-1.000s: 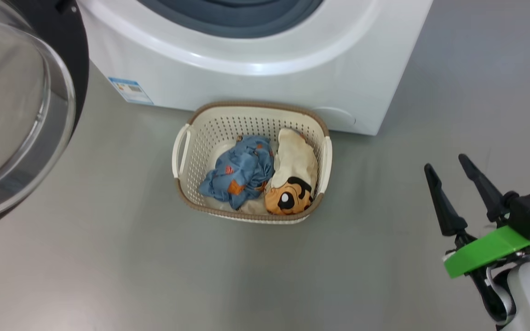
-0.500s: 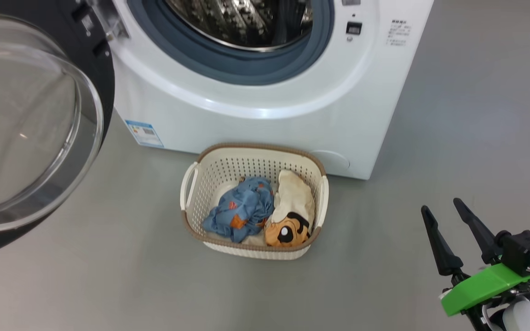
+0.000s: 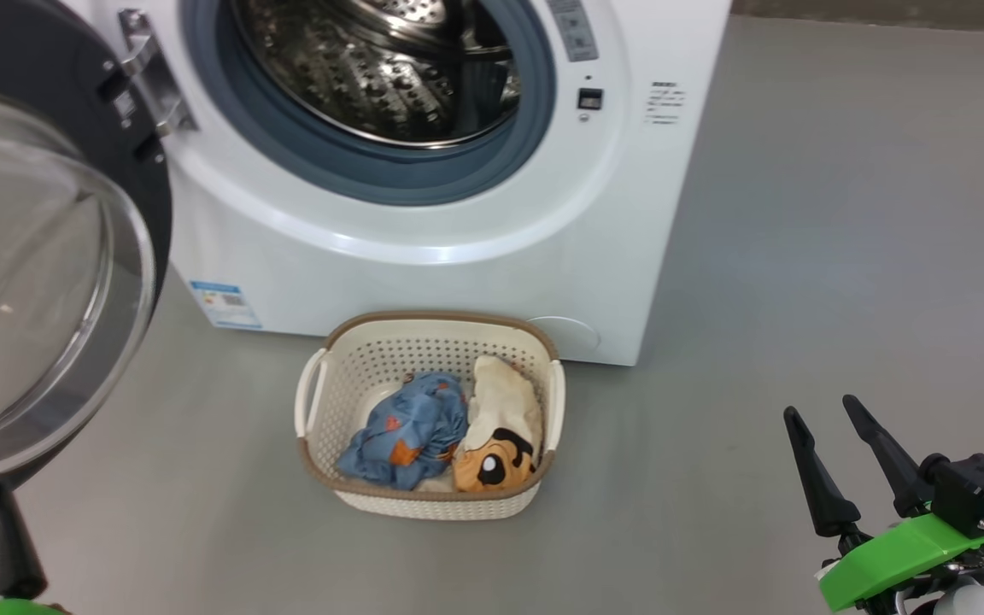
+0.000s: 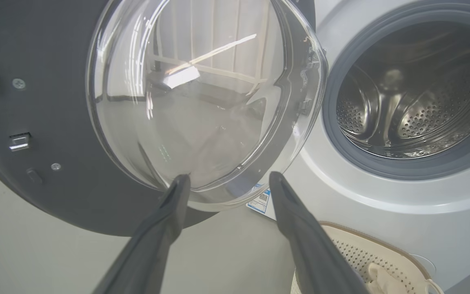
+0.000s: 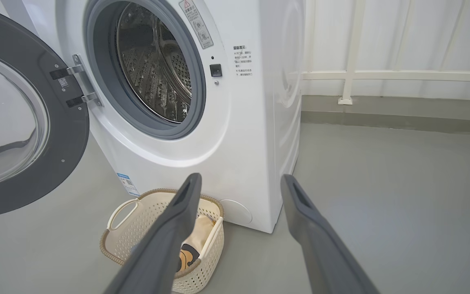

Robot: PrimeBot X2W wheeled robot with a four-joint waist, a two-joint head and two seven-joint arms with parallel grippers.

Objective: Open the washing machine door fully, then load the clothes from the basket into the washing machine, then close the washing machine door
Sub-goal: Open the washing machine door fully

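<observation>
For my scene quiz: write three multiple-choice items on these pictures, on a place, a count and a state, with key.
1. Where does the basket stand?
A. On the floor before the washing machine
B. On a shelf
C. On top of it

2. How many clothes lie in the basket?
A. One
B. Two
C. Four

3. How is the washing machine door?
A. Shut
B. Swung open
C. Off, flat on the floor

1 A: it sits on the floor at the machine's front.
2 B: one blue garment, one cream garment.
3 B: it hangs aside on its hinge, drum bare.
</observation>
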